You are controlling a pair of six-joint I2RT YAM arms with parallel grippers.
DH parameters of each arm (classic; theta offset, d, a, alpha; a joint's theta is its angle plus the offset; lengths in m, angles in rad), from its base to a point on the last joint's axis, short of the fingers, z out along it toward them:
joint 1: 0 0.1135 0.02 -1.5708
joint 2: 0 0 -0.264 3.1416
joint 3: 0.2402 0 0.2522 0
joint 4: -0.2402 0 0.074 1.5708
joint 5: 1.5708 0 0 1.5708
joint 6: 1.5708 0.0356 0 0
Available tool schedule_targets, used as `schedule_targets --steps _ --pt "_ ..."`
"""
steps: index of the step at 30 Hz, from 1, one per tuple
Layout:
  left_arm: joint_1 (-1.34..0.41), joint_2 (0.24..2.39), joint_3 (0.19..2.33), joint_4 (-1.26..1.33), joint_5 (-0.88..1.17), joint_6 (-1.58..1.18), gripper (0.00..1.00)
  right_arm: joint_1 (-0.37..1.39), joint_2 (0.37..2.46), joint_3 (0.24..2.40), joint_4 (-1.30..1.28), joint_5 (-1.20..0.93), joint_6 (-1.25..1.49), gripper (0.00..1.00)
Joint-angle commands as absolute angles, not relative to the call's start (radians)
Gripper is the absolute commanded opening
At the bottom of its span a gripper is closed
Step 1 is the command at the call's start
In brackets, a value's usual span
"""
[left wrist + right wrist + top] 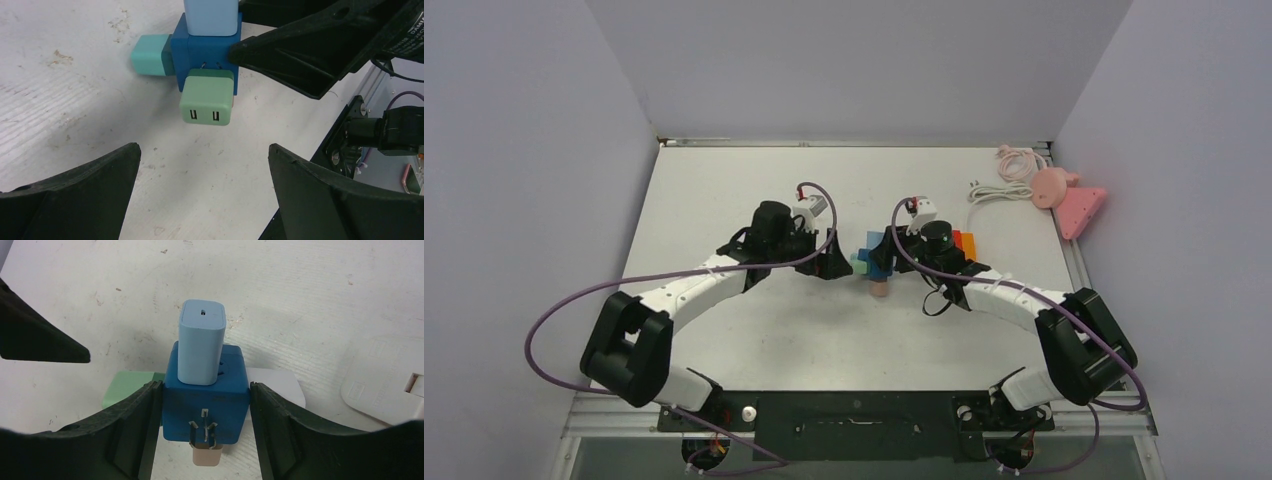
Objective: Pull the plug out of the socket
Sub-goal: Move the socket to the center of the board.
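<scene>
Two grippers share this job. The right gripper [205, 387] is pinching the blue cube socket [227, 395], with one finger pressed on each side of it. A light blue plug [201, 342] stands up from the top of the socket, just ahead of those fingers. A beige plug [205, 457] hangs off the near face, low between them.

The left gripper [202, 150] is spread wide and holds nothing. The green plug [206, 102], the one with two little USB holes, sits straight ahead of it. It is near, but not yet between the fingers. I think this is the plug to pull.

To do it well, the left gripper should go straight ahead until the green plug sits deep between its fingers. It should squeeze the two flat sides, not the corners. Then it should pull straight back, with no twist, so the prongs slide out clean. The right gripper must hold tight so the socket cannot slide along. A teal plug [147, 55] sticks out just beside the green one, so the left fingers should not bump it.
</scene>
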State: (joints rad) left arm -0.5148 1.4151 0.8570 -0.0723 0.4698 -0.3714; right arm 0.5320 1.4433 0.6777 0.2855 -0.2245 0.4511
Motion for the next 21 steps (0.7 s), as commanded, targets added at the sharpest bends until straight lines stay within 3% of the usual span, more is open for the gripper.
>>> schedule_targets --steps 1,4,5,13,21 --pt "-0.523 1.485 0.920 0.083 0.578 -0.440 0.98 0.550 1.391 0.674 0.442 -0.194 0.443 0.05" --pt "-0.523 1.528 0.940 0.074 0.581 -0.428 1.00 0.558 1.399 0.665 0.456 -0.186 0.441 0.05" --pt "-0.523 1.537 0.943 0.074 0.588 -0.424 0.95 0.560 1.401 0.664 0.456 -0.187 0.441 0.05" --pt "-0.543 1.606 0.964 0.044 0.603 -0.415 0.87 0.575 1.397 0.630 0.486 -0.184 0.437 0.05" --pt "-0.551 1.627 0.969 0.020 0.570 -0.407 0.72 0.584 1.394 0.613 0.510 -0.188 0.425 0.05"
